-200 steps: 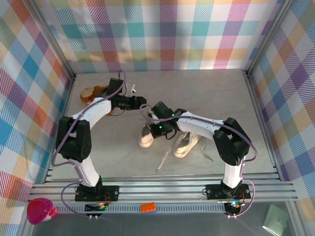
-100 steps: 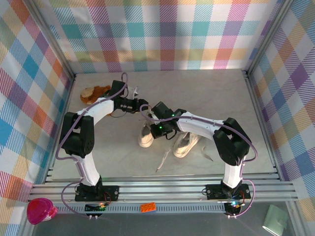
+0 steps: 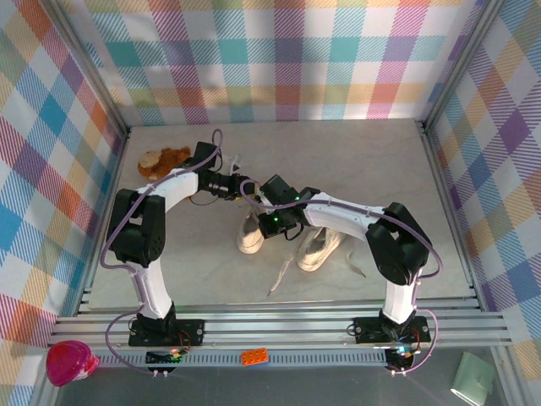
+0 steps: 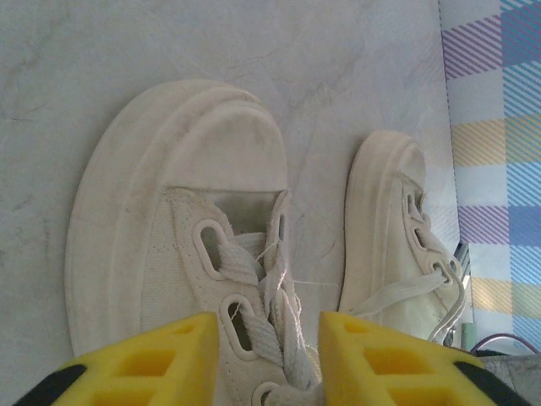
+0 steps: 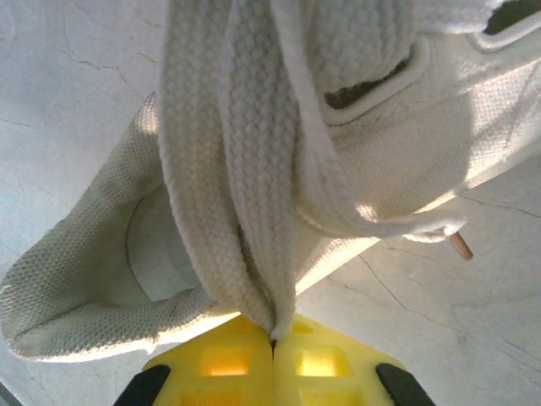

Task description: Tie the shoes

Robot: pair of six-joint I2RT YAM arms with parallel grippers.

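On the pale table (image 3: 363,169), mid-surface and side by side: left sneaker (image 3: 250,235) and right sneaker (image 3: 319,247), both cream canvas, both untied. Over the left sneaker, right gripper (image 5: 273,338) pinched fully closed on a bundle of laces (image 5: 245,169), drawn up taut. Left gripper (image 4: 269,334) half-spread astride the eyelet lacing, not visibly clamping anything. No knot or bow anywhere; loose lace end (image 3: 279,275) trailing on the table. Judged early: crossing, looping and tightening all left, on both.

A brown plush toy (image 3: 163,159) lies near the table's (image 3: 363,161) far-left corner
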